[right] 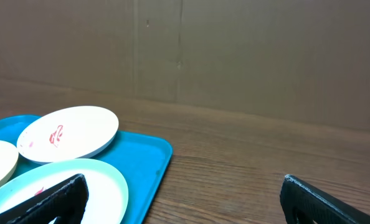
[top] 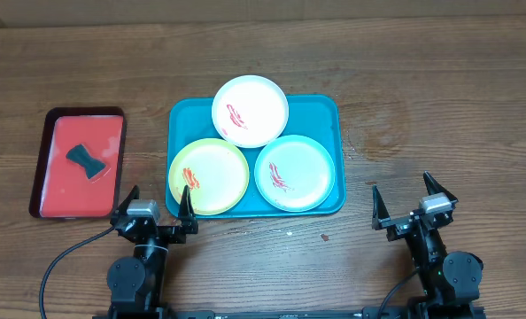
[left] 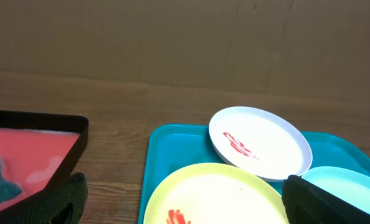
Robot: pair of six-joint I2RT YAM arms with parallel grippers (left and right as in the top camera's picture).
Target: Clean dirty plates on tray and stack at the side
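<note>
Red tray [top: 104,190] with a dark sponge [top: 86,159] lies ahead-left of the left gripper [top: 158,195], whose fingers are spread wide and empty. Just ahead of those fingers, the teal tray [top: 321,115] holds three sauce-smeared plates: the yellow-green plate [top: 212,177], the white plate [top: 251,111] and the light blue plate [top: 294,171]. The tray is left of the right gripper [top: 403,190], whose fingers are apart and empty.

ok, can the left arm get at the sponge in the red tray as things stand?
Probably yes. The left tool is open, and the sponge lies uncovered in the red tray just to its left; nothing stands between.
</note>
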